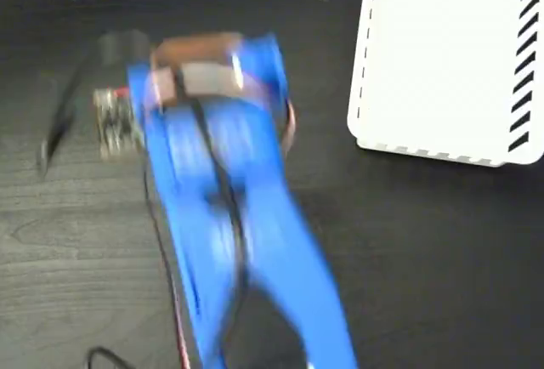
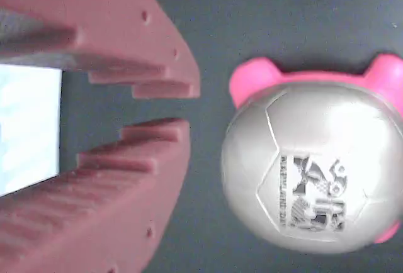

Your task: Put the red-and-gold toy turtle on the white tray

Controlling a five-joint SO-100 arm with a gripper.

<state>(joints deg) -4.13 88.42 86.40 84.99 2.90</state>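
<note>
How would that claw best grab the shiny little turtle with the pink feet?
Probably across the domed shell of the shiny toy turtle, coming down from above with one finger on each side. The dome is smooth and rounded, so its widest middle gives the surest hold; the small pink feet look too stubby. The reddish gripper, slightly open, sits beside the turtle, not yet around it.

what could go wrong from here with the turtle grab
1. In the wrist view the gripper has only a narrow gap between its fingertips, far narrower than the red-and-gold toy turtle beside it. Advancing like this would likely shove the turtle rather than grasp it.
2. The shell is smooth and domed, so it may squirt out when squeezed.
3. The fixed view is motion-blurred and the blue arm hides the turtle there; the white tray sits off to the right, so a loose hold might drop en route.
</note>
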